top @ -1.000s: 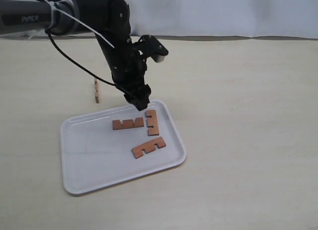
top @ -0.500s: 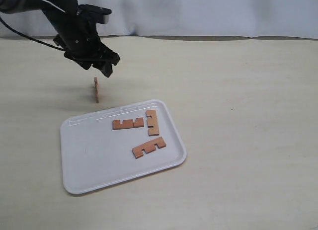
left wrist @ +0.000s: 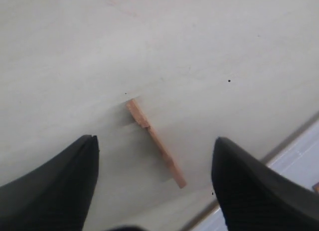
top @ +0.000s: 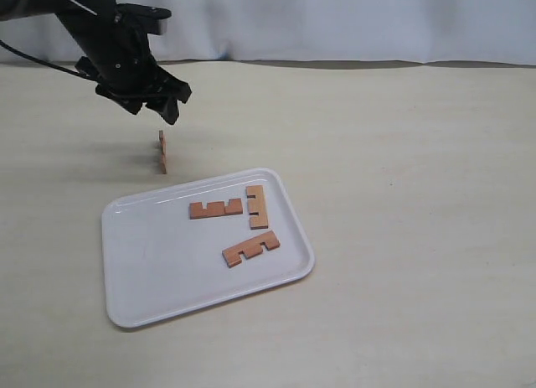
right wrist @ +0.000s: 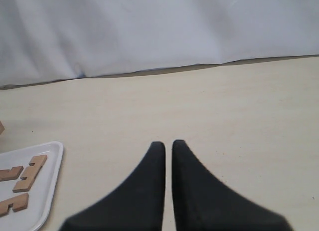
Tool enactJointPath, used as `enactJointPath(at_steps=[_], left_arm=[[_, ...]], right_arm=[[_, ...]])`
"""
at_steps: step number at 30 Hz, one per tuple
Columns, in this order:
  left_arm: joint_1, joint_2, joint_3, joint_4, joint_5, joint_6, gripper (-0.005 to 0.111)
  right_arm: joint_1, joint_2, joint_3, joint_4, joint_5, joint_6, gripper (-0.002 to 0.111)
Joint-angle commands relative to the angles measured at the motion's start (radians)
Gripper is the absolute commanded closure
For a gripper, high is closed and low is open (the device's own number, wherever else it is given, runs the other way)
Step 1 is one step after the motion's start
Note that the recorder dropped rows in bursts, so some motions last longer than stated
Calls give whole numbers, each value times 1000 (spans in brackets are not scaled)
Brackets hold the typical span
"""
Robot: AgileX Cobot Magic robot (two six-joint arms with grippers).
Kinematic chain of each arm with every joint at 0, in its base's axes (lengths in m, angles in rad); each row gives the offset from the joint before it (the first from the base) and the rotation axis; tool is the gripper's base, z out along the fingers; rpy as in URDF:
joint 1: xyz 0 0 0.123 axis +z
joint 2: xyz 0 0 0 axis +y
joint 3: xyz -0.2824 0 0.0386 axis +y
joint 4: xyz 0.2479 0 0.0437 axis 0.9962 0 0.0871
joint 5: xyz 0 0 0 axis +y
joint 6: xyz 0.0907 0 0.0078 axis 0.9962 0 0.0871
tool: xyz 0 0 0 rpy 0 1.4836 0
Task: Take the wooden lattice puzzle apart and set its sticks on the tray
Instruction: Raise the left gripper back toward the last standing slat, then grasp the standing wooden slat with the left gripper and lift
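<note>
Right arm is out of the exterior shot. Only its wrist view shows the right claw (right wrist: 164, 143), fingers pressed together over the bench (right wrist: 239, 116), with the tray (right wrist: 50, 191) cut off at the frame edge. Left claw (top: 155, 105) hangs spread wide, holding nothing, above the lone stick (top: 162, 152). That one stands on edge on the bench just beyond the tray, its notches hard to read edge-on. In the tray, lying flat: back stick (top: 215, 209) just beside corner stick (top: 256, 206), front stick (top: 250, 249) too.
</note>
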Motion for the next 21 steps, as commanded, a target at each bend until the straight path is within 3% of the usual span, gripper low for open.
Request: enactJointPath(at_steps=[1,21], left_arm=[[1,10,-5,-7,-24,-18,45],[1,179,-5,3,-71,-33,47]], right_arm=[[-1,-4,3,-1,-8,0,104],[-1,-4,3,-1,-8,0,104]])
